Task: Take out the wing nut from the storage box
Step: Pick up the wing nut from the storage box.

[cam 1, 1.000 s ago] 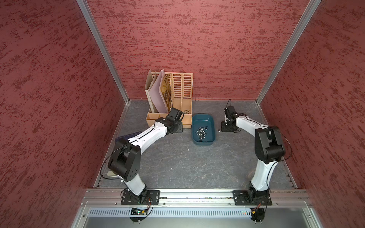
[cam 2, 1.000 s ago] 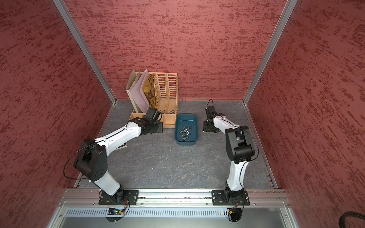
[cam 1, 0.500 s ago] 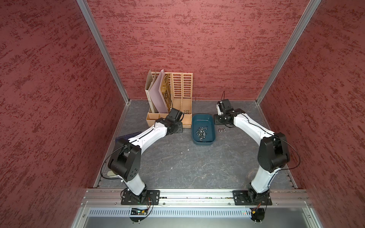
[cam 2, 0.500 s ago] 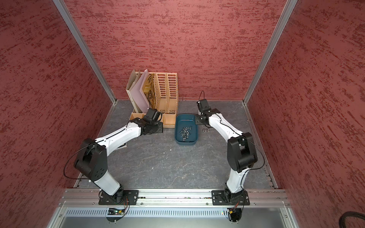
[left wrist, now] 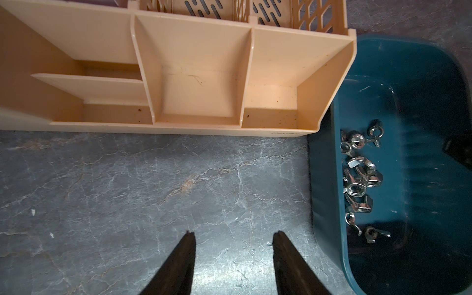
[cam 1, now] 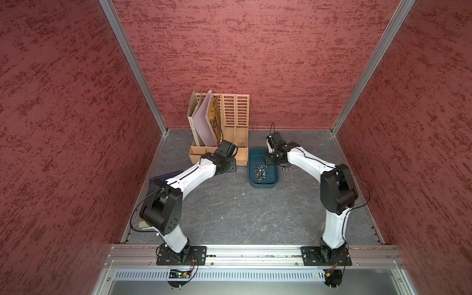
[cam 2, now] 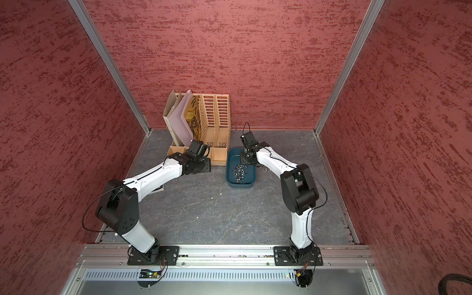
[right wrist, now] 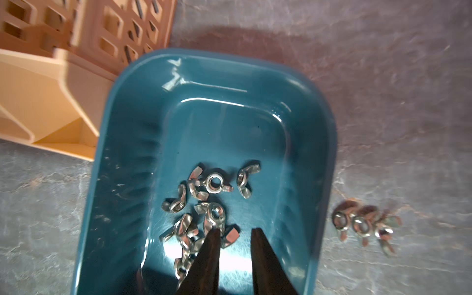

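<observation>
Beside the storage box (right wrist: 127, 153): organiser (right wrist: 38, 84), loose wing nuts (right wrist: 362, 224)

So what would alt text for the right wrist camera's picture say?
The right end effector, jaws apart and empty, hangs over a heap of silver wing nuts in a teal storage box. Three more wing nuts lie outside it on the grey table.

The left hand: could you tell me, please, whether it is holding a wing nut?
No, the left hand is open over the table, and its fingers grip nothing.
</observation>
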Controlling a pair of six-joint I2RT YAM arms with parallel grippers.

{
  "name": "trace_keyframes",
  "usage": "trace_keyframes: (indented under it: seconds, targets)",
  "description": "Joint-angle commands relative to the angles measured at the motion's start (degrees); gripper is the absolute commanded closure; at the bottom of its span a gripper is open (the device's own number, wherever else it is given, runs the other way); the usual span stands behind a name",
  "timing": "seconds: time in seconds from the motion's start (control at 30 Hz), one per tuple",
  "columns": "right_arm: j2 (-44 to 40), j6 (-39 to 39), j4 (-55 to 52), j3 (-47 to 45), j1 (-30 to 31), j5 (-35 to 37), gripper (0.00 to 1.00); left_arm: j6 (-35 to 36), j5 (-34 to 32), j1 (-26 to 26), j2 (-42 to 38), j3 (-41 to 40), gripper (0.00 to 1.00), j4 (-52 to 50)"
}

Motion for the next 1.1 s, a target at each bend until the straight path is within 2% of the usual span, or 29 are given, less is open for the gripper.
trace_keyframes:
  seconds: [0.0, 0.77, 1.07]
  targets:
    - [1.55, 2.73, 3.03, 1.16, 0.44, 0.84, 0.75, -0.09, 0.14, -0.4, -0.91, -0.54, 0.48, 0.58]
    - [12.46, 4.14, -1.24, 10.71, 0.66, 7.37, 0.8, 0.2, 0.25, 0.47, -1.44, -1.15, 0.48, 0.76]
    - [13.46, 4.25, -1.85, 10.52, 0.67, 7.58, 0.8, 0.07, 0.4, 0.91, -1.97, -2.38, 0.48, 1.2]
